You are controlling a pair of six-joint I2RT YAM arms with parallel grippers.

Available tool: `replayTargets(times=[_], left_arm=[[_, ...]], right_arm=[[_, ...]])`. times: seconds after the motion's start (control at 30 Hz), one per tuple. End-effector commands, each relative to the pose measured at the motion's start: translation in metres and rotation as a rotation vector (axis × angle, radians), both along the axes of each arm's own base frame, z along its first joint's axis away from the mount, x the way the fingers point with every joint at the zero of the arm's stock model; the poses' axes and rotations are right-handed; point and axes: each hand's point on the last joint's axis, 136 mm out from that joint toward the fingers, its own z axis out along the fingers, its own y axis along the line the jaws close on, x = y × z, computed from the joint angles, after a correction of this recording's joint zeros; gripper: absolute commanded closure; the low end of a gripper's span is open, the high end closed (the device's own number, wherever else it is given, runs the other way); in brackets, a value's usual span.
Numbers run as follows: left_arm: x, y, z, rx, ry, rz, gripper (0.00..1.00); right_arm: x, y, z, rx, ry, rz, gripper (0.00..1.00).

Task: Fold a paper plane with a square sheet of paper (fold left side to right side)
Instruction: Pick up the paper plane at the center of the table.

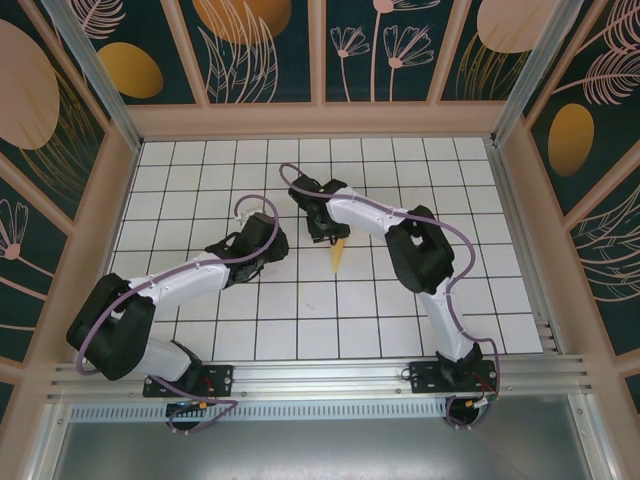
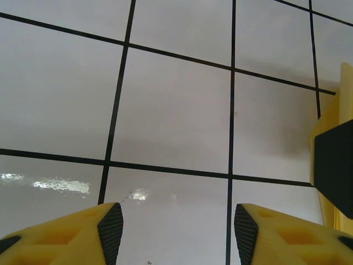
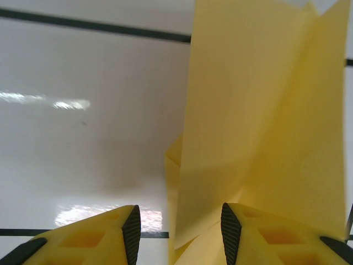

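The yellow paper plane (image 1: pixel 338 257) lies on the white grid table as a narrow folded dart, its point toward the arms' bases. My right gripper (image 1: pixel 327 233) hangs over its far end. In the right wrist view the folded paper plane (image 3: pixel 248 110) rises from between my open right gripper (image 3: pixel 179 226) and spreads over the right finger; the jaws stand apart and are not closed on it. My left gripper (image 1: pixel 277 249) is just left of the plane. In the left wrist view, my left gripper (image 2: pixel 177 221) is open over bare tiles.
The yellow folded paper with a black part of the right gripper in front of it shows at the right edge of the left wrist view. Wooden walls (image 1: pixel 320 120) enclose the table (image 1: pixel 200 180). A metal rail (image 1: pixel 320 372) runs along the near edge.
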Motion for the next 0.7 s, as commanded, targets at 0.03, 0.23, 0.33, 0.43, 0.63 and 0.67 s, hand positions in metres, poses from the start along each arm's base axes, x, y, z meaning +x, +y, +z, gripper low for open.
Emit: replayTargets(times=[0.03,0.23,0.33,0.43,0.63,0.67], left_arm=[[0.000,-0.001,0.002,-0.026,-0.014,0.012,0.41],[0.000,-0.002,-0.002,-0.026,0.001,0.007,0.40],[0.000,-0.003,-0.003,-0.028,0.004,0.006,0.40],[0.000,-0.003,-0.003,-0.029,0.007,0.003,0.40],[0.000,-0.006,-0.005,-0.032,0.016,-0.004,0.39],[0.000,-0.007,-0.006,-0.032,0.019,-0.006,0.39]], right_arm=[[-0.015,-0.015,-0.011,-0.065,0.033,-0.023,0.53],[-0.018,-0.023,-0.010,-0.075,0.023,-0.037,0.54],[-0.020,-0.025,-0.008,-0.073,0.022,-0.041,0.56],[-0.022,-0.029,-0.006,-0.076,0.019,-0.047,0.59],[-0.026,-0.030,0.003,-0.046,0.007,-0.057,0.67],[-0.026,-0.031,0.004,-0.042,0.007,-0.059,0.68]])
